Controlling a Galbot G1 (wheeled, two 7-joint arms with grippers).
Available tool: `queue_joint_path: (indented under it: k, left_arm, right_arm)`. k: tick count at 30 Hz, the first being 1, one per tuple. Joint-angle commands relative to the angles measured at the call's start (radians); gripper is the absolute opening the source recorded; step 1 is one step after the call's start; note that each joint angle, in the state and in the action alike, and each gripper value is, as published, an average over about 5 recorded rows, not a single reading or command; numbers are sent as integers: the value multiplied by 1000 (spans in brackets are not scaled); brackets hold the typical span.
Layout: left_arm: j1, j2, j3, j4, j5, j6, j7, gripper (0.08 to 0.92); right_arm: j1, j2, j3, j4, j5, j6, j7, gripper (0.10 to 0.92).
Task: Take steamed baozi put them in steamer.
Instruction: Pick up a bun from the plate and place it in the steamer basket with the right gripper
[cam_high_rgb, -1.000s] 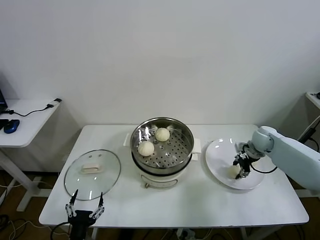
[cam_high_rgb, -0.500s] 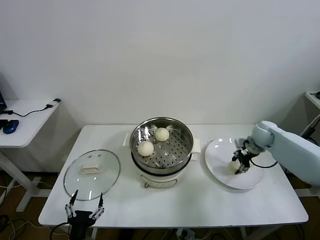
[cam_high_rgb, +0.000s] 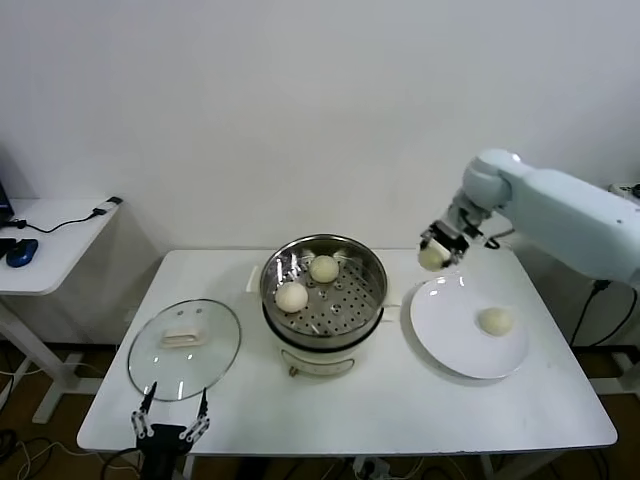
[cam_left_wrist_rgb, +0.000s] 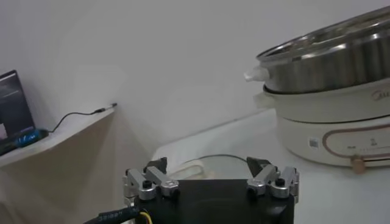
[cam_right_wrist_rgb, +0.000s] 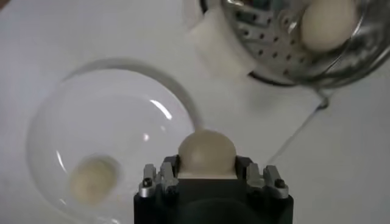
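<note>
From the head view, the right tool (cam_high_rgb: 436, 252) is raised above the counter (cam_high_rgb: 400, 410), clamped on one baozi (cam_high_rgb: 431, 258); below it lies the white plate (cam_high_rgb: 450, 335) with one bun (cam_high_rgb: 495, 320), and toward its left the steamer (cam_high_rgb: 323, 292) contains two buns (cam_high_rgb: 308, 283). The left tool (cam_high_rgb: 170, 425) hangs at the counter's front edge, fingers spread wide and empty, just behind it the glass lid (cam_high_rgb: 185, 348). The left wrist view shows those spread fingers (cam_left_wrist_rgb: 151, 184) with the steamer beyond. The right wrist view shows the gripped bun over the plate's rim.
</note>
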Motion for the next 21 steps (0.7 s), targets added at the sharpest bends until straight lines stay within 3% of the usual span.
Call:
queue_joint_path:
  k: [1, 9, 21]
  left_arm:
    - [-1, 10, 5, 4, 4, 6, 1, 823]
    - [-8, 20, 6, 1, 5, 10, 3, 823]
    - [-7, 25, 0, 10, 2, 6, 2, 823]
  right_arm:
    - [182, 247, -78, 25, -55, 216, -13, 609]
    - [66, 415, -83, 27, -55, 224, -15, 611]
    - [-65, 442, -152, 94, -16, 195, -22, 611]
